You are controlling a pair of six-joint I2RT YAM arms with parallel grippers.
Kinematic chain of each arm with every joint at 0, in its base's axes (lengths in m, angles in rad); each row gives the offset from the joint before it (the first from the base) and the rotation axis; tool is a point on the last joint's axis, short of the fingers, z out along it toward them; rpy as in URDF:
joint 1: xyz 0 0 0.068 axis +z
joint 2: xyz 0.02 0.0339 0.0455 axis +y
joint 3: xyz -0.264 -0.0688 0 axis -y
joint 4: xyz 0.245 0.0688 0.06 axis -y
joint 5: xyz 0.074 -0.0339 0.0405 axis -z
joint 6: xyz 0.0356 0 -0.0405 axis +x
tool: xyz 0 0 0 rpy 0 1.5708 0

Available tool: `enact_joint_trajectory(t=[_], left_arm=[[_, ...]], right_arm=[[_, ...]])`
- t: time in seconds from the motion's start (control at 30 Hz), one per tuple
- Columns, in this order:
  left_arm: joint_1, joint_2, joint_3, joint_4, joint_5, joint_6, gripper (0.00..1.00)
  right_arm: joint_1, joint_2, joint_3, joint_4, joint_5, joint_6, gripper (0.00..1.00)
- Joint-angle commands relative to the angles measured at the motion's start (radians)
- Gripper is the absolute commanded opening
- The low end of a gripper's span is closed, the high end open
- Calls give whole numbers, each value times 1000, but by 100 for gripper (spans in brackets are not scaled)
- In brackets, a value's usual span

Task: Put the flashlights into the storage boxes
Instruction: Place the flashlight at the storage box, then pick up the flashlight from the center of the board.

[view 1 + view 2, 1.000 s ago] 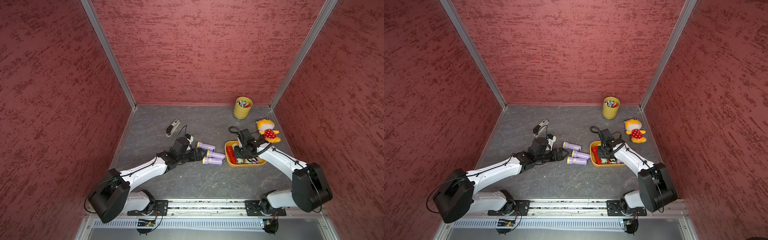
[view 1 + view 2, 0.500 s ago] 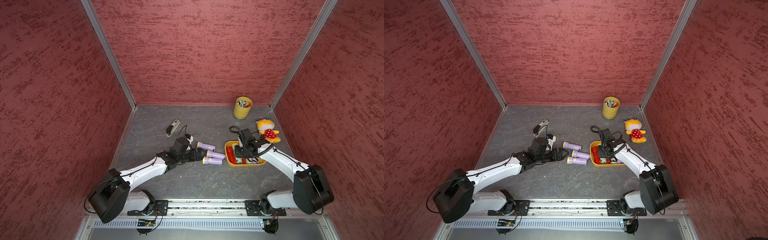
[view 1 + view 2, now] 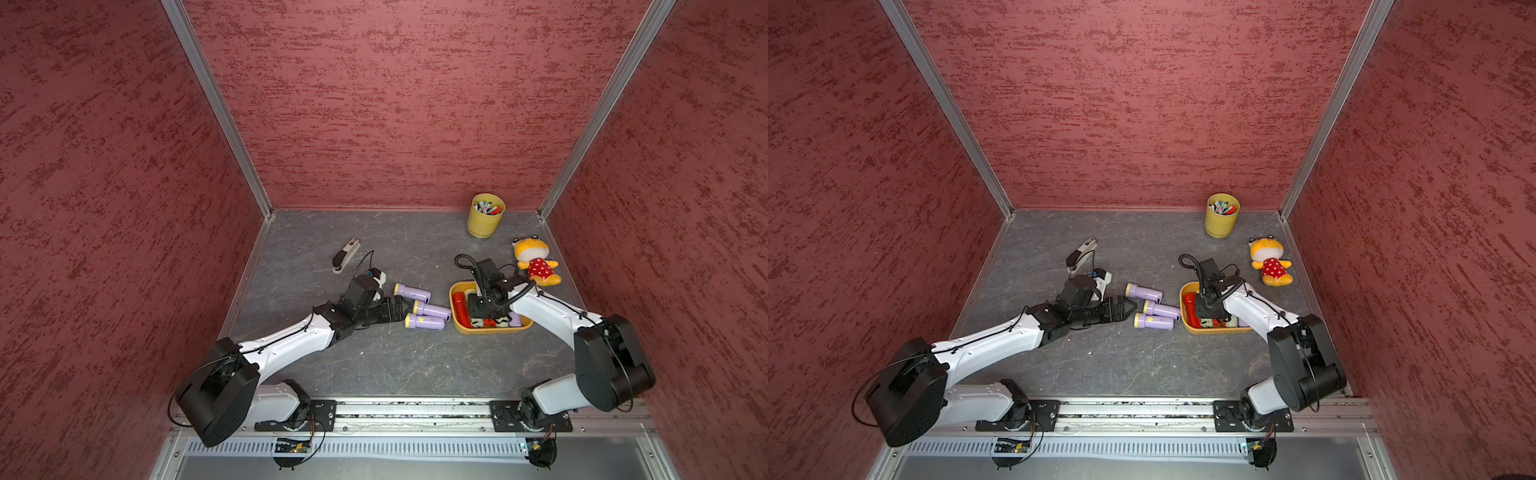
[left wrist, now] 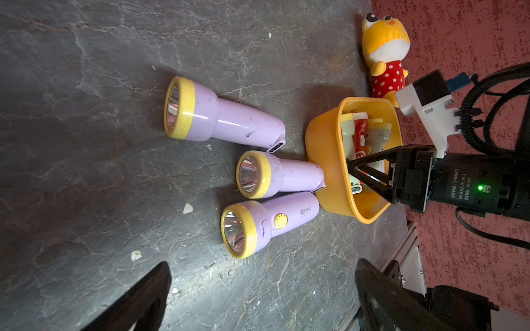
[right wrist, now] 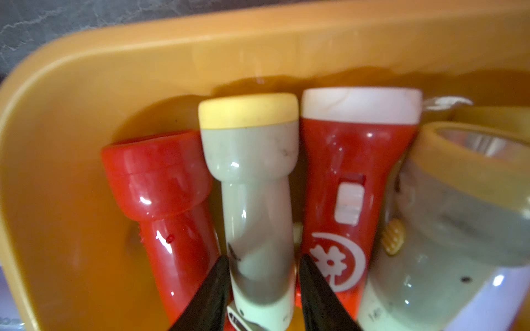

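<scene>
Orange tray (image 3: 490,331) half beneath right jaws

A robot test cell of the lab kind: red textured walls (image 3: 395,104) joined by bare aluminium posts (image 3: 216,104) box in a grey stone-look tabletop (image 3: 395,357). The left arm (image 3: 286,345) and right arm (image 3: 548,311) are bolted to a metal rail (image 3: 415,411) along the open front, and loose props stand about — a plush toy (image 3: 534,259), a cup of pens (image 3: 484,218).

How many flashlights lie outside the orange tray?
3, all lilac, on the table between the left gripper and the tray: one at the back, one in the middle, one at the front. None looks hidden.
</scene>
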Motion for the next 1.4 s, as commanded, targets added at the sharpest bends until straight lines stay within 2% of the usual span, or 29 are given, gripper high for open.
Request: enact_joint_trajectory(t=[0.0,0.23,0.37,0.63,0.83,1.13,1.23,1.37], left_arm=[[-3,-11,14,0,-9,16,100],[-5,-12,15,2,-7,16,100],[-5,-18,18,-4,-9,21,100],[-5,-23,24,-10,-16,25,100],[-5,-19,30,-15,-22,26,100],[-5,-6,39,-15,-21,30,100],[-5,-8,34,-16,-24,27,100],[-5,-23,22,-19,-31,17,100]], right_arm=[[-2,-98,29,-42,3,25,49],[-71,-166,10,-77,59,32,53],[-145,-161,-7,-51,40,31,43],[-268,-149,-47,43,-43,30,37],[-293,-104,-57,88,-66,27,32],[-301,-58,-60,113,-53,11,30],[-301,-54,-52,107,-47,-2,31],[-301,-109,-23,70,-49,-19,38]])
